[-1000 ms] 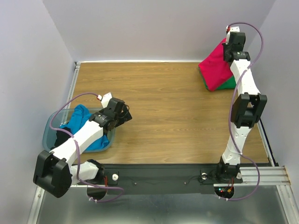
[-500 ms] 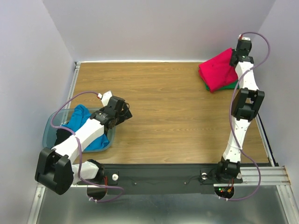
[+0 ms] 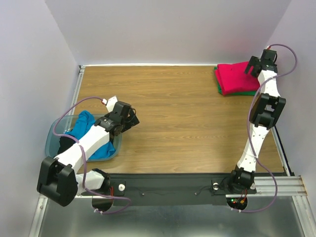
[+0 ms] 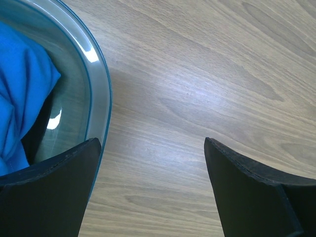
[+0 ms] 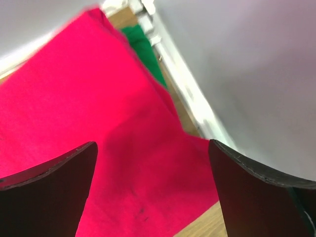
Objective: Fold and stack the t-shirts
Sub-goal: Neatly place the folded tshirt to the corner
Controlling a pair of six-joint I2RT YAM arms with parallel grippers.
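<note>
A folded crimson-pink t-shirt (image 3: 235, 77) lies flat on a green t-shirt (image 3: 243, 92) at the table's far right corner. My right gripper (image 3: 254, 66) hovers over the pink shirt's right end, open, with nothing between its fingers. In the right wrist view the pink t-shirt (image 5: 98, 123) fills the space under the open right gripper (image 5: 152, 143), and the green t-shirt (image 5: 143, 49) peeks out behind. A blue t-shirt (image 3: 85, 124) lies crumpled in the tub (image 3: 51, 140). My left gripper (image 3: 130, 120) stands open over bare wood just right of the tub rim (image 4: 101, 84), beside the blue t-shirt (image 4: 24, 94).
The side wall and a metal rail (image 5: 182, 84) run close along the right of the stacked shirts. The wooden tabletop (image 3: 177, 118) stretches between the tub and the stack. Something dark lies in the tub under the blue cloth.
My right gripper has opened and let go of the pink t-shirt, which was held up and now lies flat on the green one. The right arm swung right. The left arm barely moved.
</note>
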